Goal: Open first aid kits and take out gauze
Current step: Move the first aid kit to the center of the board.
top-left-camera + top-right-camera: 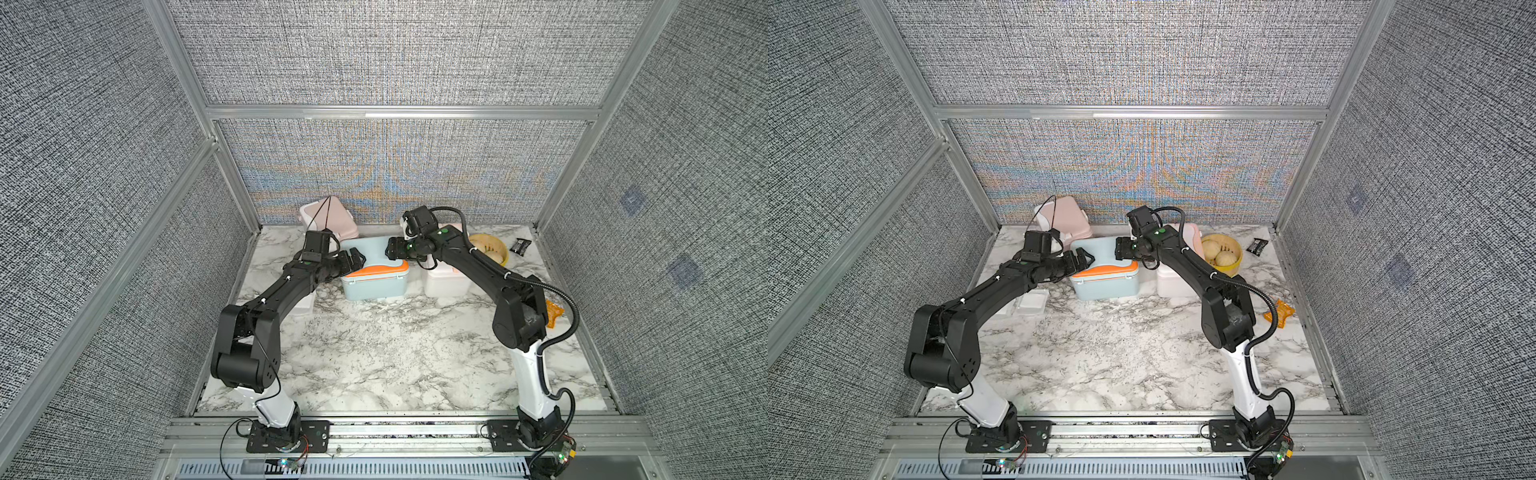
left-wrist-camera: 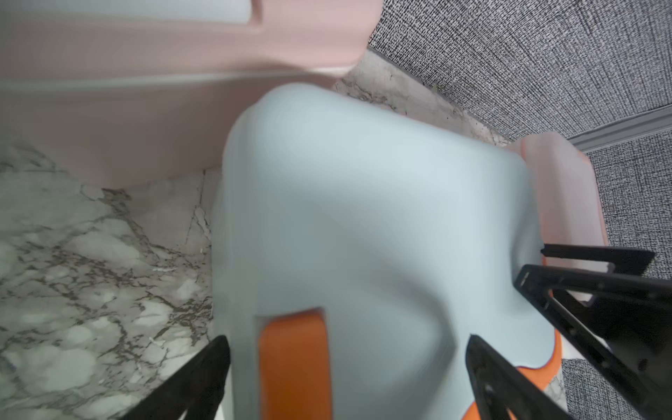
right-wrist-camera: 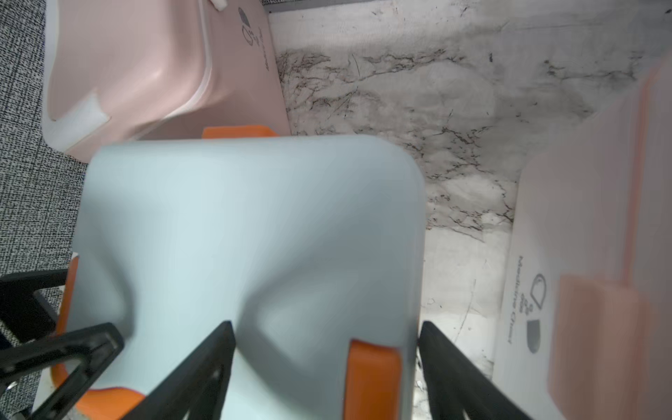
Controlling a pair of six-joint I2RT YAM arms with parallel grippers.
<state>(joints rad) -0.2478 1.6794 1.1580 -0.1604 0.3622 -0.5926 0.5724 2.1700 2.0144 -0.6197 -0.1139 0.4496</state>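
blue kit [image 1: 374,289] at centre, lid looks shut w/ left gripper [image 1: 356,257] & right gripper [image 1: 391,248] both spread astride its ends, no clamp — we see some gauze [image 1: 1032,305] already out by left arm [image 1: 1000,291], blue kit's not yet.

Marble-patterned table [image 1: 395,353], seen in both top views. At the far edge, left of centre: pink kit [image 1: 332,216]. Toward the far right corner: yellow basket [image 1: 500,249] and black packet [image 1: 520,246]. Mid-table: blue kit [image 1: 374,286], with white kit [image 1: 446,284] just beside it. Near the right edge: orange wrapper [image 1: 555,316]. Near the left edge: white gauze pads [image 1: 1034,303], partly hidden.
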